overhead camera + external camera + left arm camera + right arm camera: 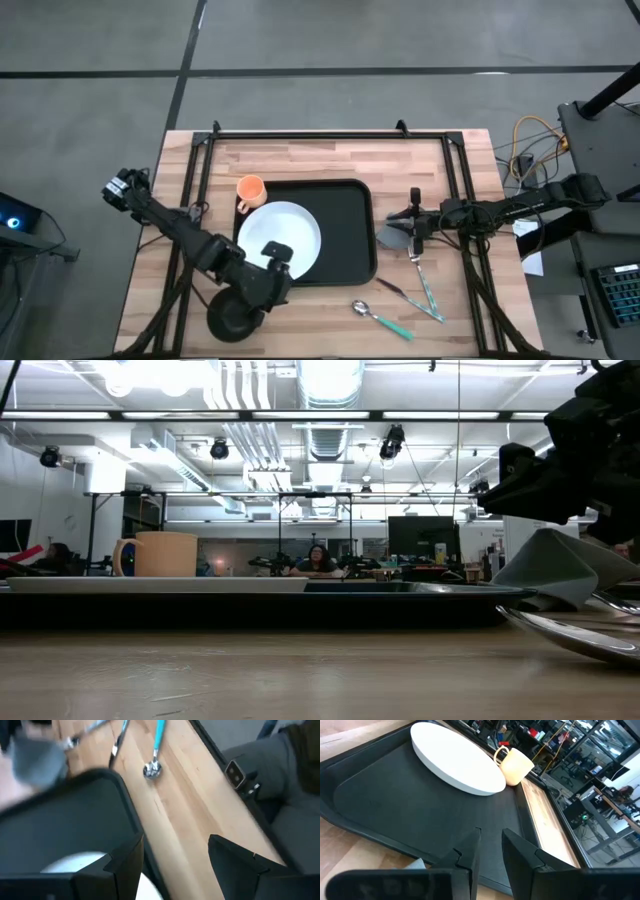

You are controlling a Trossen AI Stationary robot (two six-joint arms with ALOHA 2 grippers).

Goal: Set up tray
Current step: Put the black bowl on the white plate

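The large flat black tray [345, 235] with rounded corners and a low rim lies mid-tabletop, long axis running left to right, carrying a smooth round white plate [280, 238] on its left half with an orange mug [250, 190] at the far-left corner. The right gripper [414, 232], just off the tray's right edge and nearer the bare half, has its fingers pinched narrow over a folded grey napkin [392, 236], though I cannot tell if it grips. The left gripper [272, 272] hangs half open at the tray's near-left edge beside a round black bowl [232, 315], and teal-handled metal cutlery [385, 318] lies toward the near-right corner.
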